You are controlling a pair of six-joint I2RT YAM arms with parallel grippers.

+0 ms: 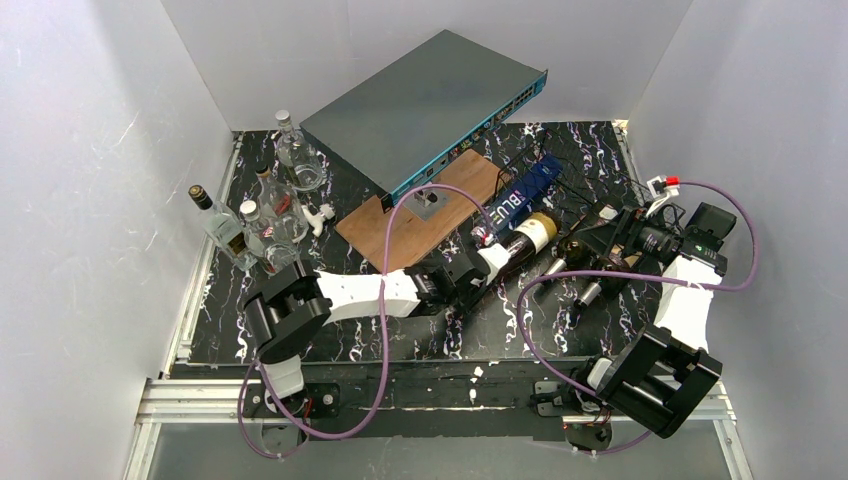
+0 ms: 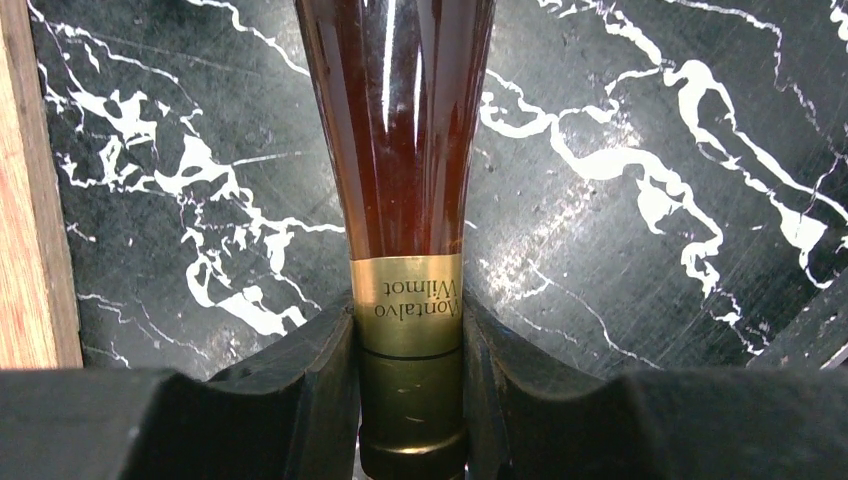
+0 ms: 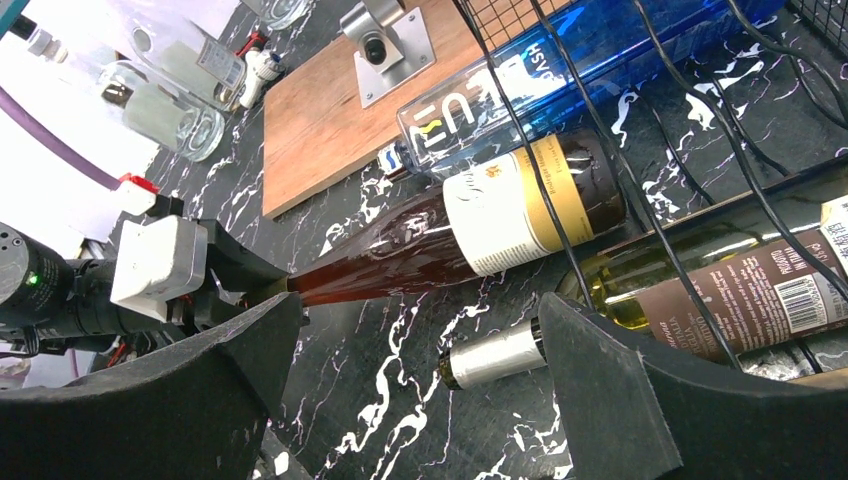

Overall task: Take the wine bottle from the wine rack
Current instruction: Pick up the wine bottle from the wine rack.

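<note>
**A:** Close in on the wine bottle (image 2: 400, 130): glossy amber-brown glass, tapering to a slim neck with a gold foil band printed "Montalvo Wilmot".

**B:** And the left hand (image 2: 410, 400) has it right there. Two matt black fingers (image 2: 310, 385) press in from either side of the foil, pinching the neck.

**A:** From above, the bottle lies on its side with its long axis on a diagonal. The neck points near-left into that hand, and the fat base points far-right.

**B:** A cream paper label with a gold edge wraps the body. That end sits at the wine rack (image 3: 510, 12), which is thin black wire. Strands cross over the label and there's a grid panel behind.

**A:** Underneath is the table (image 2: 650, 200), a black marble pattern with white veins, faintly scuffed.

**B:** Neighbours now. A clear blue bottle (image 3: 600, 60) is just beside it on the far side. On the near side is a yellow-green bottle (image 3: 650, 290) with a silver foil cap. Both are lying down too.

**A:** What about the right hand (image 3: 420, 400)?

**B:** It's spread wide and gripping nothing. In its own wrist view the silver cap shows between its broad dark fingers, and it's apart from the wine bottle.

**A:** Beyond the neck lies a flat brown wooden board (image 3: 330, 120) with visible grain.
</note>
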